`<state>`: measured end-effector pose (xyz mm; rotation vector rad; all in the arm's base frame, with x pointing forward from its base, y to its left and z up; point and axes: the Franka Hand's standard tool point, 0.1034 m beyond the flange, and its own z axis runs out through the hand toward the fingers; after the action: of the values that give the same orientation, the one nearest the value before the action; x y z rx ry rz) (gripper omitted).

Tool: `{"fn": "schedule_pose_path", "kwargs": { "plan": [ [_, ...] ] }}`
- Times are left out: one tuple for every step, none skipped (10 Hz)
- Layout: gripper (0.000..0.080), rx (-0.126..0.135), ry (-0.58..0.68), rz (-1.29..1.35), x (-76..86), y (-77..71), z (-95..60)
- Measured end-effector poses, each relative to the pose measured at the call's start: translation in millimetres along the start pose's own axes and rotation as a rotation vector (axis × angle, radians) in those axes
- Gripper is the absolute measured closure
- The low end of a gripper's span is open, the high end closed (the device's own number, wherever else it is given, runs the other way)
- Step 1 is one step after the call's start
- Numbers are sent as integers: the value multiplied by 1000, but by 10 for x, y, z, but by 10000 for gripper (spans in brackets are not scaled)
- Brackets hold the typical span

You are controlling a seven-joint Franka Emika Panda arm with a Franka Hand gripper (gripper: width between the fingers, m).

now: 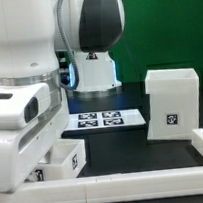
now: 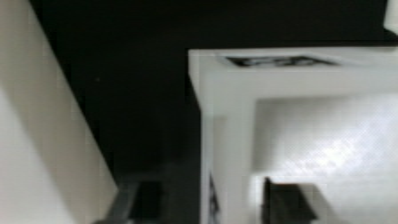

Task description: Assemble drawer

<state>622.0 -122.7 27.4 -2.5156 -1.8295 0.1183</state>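
A white drawer tray (image 2: pixel 294 120) takes up the lower right of the wrist view, with its black-and-white tag (image 2: pixel 279 62) on the far wall. My gripper (image 2: pixel 222 205) is open and straddles one side wall of the tray. One finger (image 2: pixel 150 200) is outside the wall with a gap to it. The other finger (image 2: pixel 295 200) is inside the tray. In the exterior view the tray (image 1: pixel 57 164) lies at the lower left under my arm, which hides the fingers. The large cube-like casing (image 1: pixel 172 103) stands apart at the exterior view's right, its tag facing the camera.
The marker board (image 1: pixel 99 119) lies flat in the middle between tray and casing. The arm's base (image 1: pixel 94 65) stands behind it. A white raised border (image 1: pixel 147 175) runs along the front and up the right side of the black table.
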Motion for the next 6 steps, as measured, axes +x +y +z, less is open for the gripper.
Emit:
{"fn": "schedule_pose_path", "kwargs": {
  "plan": [
    [395,-21,4,-6,-17,-123,-187],
    [244,-30,5,-2,-67,-254,-330],
    [244,-28,5,1,-75,-401,-414],
    [166,-32,8,18,-23,-541,-540],
    [166,-36,13,30,57,-665,-584],
    [152,-31,12,27,35,-657,-555]
  ]
}}
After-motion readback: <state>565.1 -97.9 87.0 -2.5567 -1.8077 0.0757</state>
